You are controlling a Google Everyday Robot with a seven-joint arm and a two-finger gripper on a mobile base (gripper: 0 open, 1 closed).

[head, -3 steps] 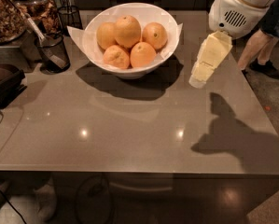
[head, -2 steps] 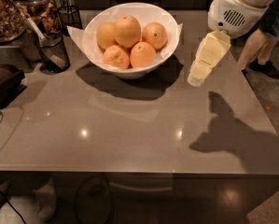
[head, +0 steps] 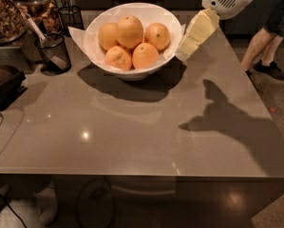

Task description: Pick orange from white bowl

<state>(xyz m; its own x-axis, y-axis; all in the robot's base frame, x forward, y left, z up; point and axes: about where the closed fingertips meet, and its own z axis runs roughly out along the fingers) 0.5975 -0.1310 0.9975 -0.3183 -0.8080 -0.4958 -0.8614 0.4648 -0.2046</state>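
The white bowl (head: 91, 44) stands at the back middle of the grey table and holds five oranges. The largest orange (head: 129, 31) sits on top, in the middle of the pile. My gripper (head: 185, 50), with cream-coloured fingers, hangs from the white arm at the upper right. Its tip is just outside the bowl's right rim, above the table. It holds nothing that I can see.
A black wire-mesh cup (head: 54, 51) with a utensil stands left of the bowl. Jars of dried food (head: 6, 18) sit at the back left. A dark object (head: 4, 84) with cables lies at the left edge. A person's legs (head: 267, 42) stand at the right.
The gripper has moved left, closer to the bowl's right rim. The view has not shifted, so the bowl still sits in the same place in the picture.
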